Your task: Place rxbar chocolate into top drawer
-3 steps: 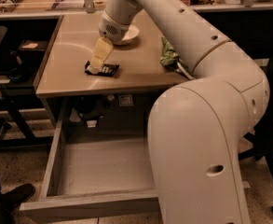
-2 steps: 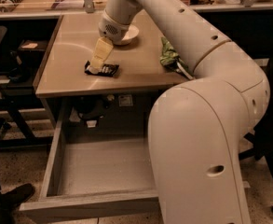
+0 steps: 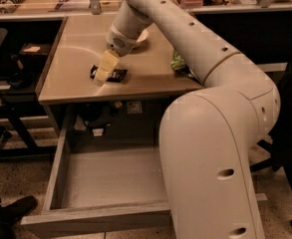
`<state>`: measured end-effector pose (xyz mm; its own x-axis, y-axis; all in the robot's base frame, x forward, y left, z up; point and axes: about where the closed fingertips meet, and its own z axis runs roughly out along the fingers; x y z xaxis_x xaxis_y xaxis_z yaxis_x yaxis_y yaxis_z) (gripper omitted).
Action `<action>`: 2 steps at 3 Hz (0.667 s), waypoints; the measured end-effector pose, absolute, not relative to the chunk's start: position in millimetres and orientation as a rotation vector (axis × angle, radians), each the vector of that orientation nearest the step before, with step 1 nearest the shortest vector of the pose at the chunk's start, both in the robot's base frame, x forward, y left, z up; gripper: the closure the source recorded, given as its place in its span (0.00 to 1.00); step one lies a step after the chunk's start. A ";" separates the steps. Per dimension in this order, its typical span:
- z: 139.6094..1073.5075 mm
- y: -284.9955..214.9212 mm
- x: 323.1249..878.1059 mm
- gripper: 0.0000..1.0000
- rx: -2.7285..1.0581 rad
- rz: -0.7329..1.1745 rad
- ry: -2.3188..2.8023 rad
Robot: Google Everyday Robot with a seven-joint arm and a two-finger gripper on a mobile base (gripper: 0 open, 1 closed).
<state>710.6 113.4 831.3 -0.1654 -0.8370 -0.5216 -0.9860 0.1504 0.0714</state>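
The biggest thing on my screen is the robot's white arm [image 3: 220, 148]. It fills the right half of the camera view and reaches up and over to the left across the desk [image 3: 71, 68]. The desk is a tan, flat-topped surface set against a raised ledge cluttered with small items.

Below the desk, the top drawer [image 3: 95, 220] is pulled well out toward me. I see its flat grey bottom, low side walls and long plain front panel.

On the desk near the right edge, a green snack bag [image 3: 177, 62] is partly hidden behind the arm. Farther back, a pale bowl [image 3: 142, 36] peeks out from behind the wrist.

The gripper [image 3: 101, 77] points down at the middle of the desk, with its pale yellow tip right at the rxbar chocolate [image 3: 117, 75]. It is not grasping the bar. The bar itself lies flat on the desk, a small black wrapper showing on either side of the gripper, well clear of the drawer.
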 end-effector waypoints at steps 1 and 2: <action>817.8 114.4 713.1 0.00 -1.729 0.603 2.094; 797.9 105.9 719.5 0.19 -1.665 0.600 2.138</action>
